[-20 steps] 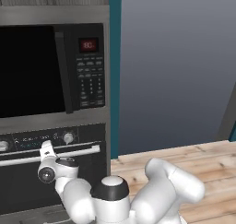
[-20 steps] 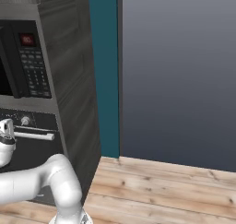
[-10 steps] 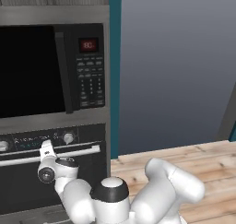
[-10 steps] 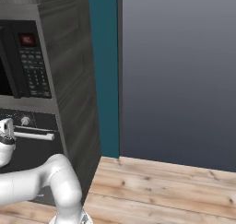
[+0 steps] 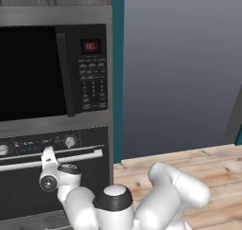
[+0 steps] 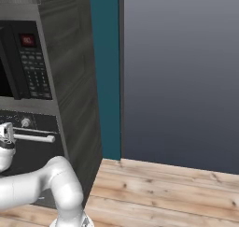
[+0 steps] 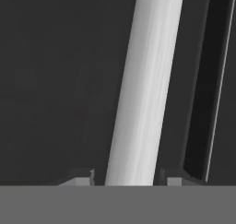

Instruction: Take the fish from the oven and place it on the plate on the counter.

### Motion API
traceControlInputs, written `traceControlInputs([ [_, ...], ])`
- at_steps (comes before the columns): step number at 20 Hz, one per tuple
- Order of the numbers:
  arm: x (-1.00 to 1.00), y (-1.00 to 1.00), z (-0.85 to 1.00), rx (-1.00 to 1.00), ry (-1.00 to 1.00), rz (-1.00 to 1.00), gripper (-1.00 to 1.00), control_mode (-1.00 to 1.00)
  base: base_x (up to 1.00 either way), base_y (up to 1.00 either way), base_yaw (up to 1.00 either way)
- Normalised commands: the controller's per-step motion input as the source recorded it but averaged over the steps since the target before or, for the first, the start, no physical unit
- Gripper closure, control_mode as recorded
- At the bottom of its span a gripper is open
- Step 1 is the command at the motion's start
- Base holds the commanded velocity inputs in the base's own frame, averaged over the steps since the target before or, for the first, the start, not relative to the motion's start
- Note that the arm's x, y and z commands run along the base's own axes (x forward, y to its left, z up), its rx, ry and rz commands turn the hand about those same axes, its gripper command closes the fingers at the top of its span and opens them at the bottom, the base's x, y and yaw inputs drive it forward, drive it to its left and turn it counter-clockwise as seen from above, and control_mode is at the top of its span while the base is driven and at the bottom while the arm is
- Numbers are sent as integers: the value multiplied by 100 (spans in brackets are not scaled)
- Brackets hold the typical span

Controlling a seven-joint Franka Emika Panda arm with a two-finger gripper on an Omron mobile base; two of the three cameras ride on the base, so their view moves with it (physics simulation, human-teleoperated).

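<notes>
gripper (image 7: 124, 181) at closed oven (image 5: 28, 196) door, fingers either side of bar handle (image 7: 145, 85), not yet clamped

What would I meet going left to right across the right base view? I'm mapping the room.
Microwave keypad → dark wood cabinet side → teal wall strip → grey wall panel.

The gripper (image 5: 47, 154) seems to meet the oven (image 5: 56, 177) handle (image 5: 85, 155).
</notes>
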Motion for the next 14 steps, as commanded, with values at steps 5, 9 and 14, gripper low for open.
traceControlInputs([
  [5, -33, 2, -44, 0, 2, 0, 100, -100, 0, 0, 0],
  [9, -20, 0, -48, 0, 10, 0, 100, -100, 0, 0, 0],
  [14, -29, 0, -52, 0, 15, 0, 100, -100, 0, 0, 0],
])
